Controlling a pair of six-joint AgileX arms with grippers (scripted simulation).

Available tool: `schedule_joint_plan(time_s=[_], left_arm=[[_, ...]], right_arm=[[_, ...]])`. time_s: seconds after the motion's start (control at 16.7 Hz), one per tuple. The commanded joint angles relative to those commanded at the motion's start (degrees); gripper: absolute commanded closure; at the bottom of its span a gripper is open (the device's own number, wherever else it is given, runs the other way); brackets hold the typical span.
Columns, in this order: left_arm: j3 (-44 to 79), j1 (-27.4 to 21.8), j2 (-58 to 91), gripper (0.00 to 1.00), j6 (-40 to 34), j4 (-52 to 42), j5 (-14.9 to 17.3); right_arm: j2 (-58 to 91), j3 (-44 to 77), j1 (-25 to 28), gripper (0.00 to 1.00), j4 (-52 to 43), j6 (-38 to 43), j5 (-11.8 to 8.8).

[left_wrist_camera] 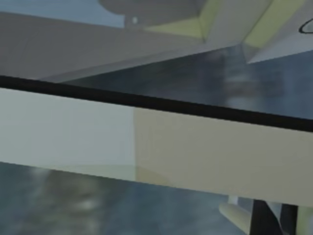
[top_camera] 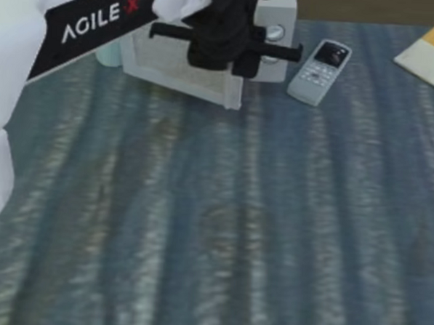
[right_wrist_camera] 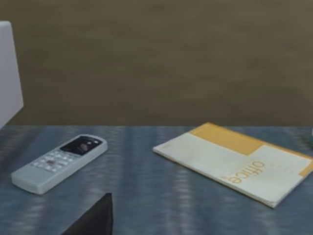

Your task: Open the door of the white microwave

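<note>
The white microwave (top_camera: 282, 9) stands at the back of the table, left of centre, one silver knob (top_camera: 275, 32) showing on its front panel. Its door (top_camera: 180, 67) is swung partly outward, the free edge pulled toward the front. My left gripper (top_camera: 244, 62) reaches in from the left and is shut on that free edge. In the left wrist view the door (left_wrist_camera: 195, 147) fills the middle as a pale band, with dark fingers (left_wrist_camera: 261, 221) at its lower edge. A dark part of my right gripper (right_wrist_camera: 95, 220) shows only in its own wrist view, parked off to the right.
A grey remote control (top_camera: 320, 69) (right_wrist_camera: 58, 164) lies just right of the microwave. A white and orange book (top_camera: 430, 57) (right_wrist_camera: 239, 161) lies at the back right. A pale green cylinder (top_camera: 110, 53) stands behind the microwave's left side, under my left arm.
</note>
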Motion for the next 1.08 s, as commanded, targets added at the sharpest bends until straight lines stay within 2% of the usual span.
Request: schedule_joint_plan(time_s=[0.24, 1.08], left_arm=[[-4.7, 0.6, -3.0, 1.0, 3.2, 2.3, 1.5], [-4.9, 0.7, -3.1, 1.0, 3.3, 2.4, 1.6]], right_arm=[[0.0, 0.0, 0.0, 0.0, 0.0, 0.0, 0.0], [0.0, 0.0, 0.0, 0.0, 0.0, 0.0, 0.0]])
